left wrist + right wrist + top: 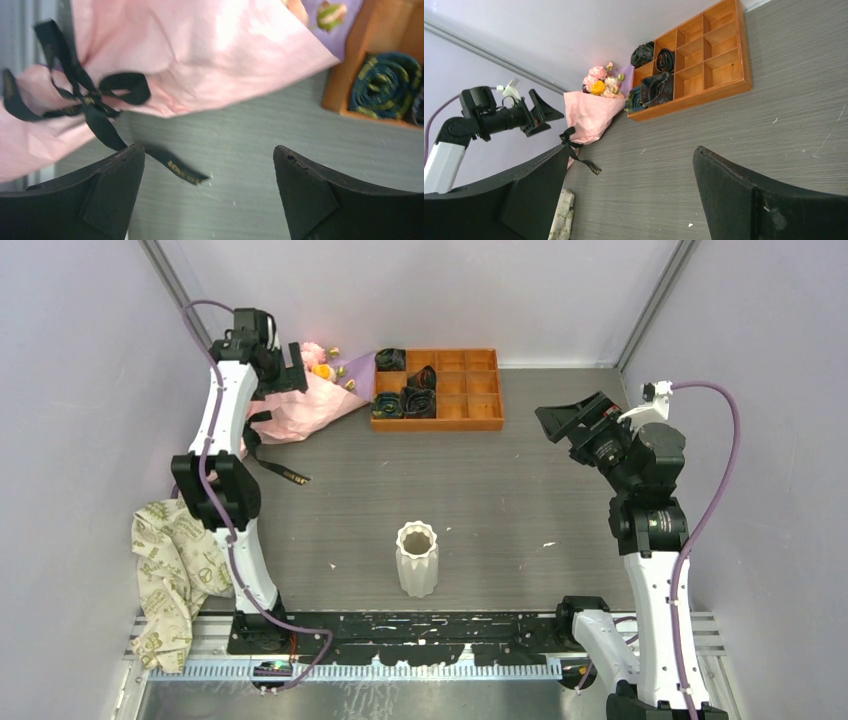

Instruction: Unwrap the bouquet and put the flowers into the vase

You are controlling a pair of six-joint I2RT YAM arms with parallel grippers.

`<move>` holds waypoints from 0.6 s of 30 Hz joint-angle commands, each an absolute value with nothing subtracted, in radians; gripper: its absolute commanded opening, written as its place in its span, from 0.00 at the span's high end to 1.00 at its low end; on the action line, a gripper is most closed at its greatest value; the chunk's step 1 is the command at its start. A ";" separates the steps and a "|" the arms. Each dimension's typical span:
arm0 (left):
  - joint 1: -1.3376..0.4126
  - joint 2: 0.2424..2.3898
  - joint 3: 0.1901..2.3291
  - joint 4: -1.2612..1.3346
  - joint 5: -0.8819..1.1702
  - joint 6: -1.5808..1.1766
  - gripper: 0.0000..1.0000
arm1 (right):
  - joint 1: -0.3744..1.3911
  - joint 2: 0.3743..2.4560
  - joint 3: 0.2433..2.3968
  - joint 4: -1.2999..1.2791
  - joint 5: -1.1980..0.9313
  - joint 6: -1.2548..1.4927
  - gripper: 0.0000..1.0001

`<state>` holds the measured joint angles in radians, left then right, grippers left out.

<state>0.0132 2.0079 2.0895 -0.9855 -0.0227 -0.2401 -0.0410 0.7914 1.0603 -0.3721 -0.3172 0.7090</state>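
Status: both sets of jaws spread wide, nothing in either. Left jaws hang over the bouquet (pixel 300 408) at the far-left corner of the counter (pixel 520 500). Right jaws are up in the air over the right edge, well apart from everything.

Bouquet lies on its side, wide end toward the orange tray (pixel 437 424). Its purple paper is touching the tray's left end or just short of it, can't tell which. The flowers (pixel 322 362) poke out at that end, pink and yellow heads. Black ribbon (pixel 90 97) is tied in a bow at the narrow neck, with one loose tail (pixel 176 169) lying flat on the counter.

Vase (pixel 417 558) stands upright near the middle of the near edge, well apart from the bouquet. Leaf-print cloth (pixel 172 570) is heaped at the near-left corner.

Handling, my read:
- Paper looks light, soft and crinkly. It has no stiffness and will crush, and the stems inside would bruise.
- Ribbon looks thin and limp, probably slick.
- Best hold: pinch the loose tail near its end with left jaws and pull away from the knot so the bow slips.
- Right jaws should pin the cone at the neck, lightly. It's so light it would otherwise just drag.
- For the stems, grip low on the green, never the heads.
- Vase looks light and narrow, so long stems could tip it.
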 commanded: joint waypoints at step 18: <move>0.141 2.345 2.245 -0.879 -0.380 -0.231 0.00 | -0.027 0.835 1.036 -0.307 -0.409 0.710 0.00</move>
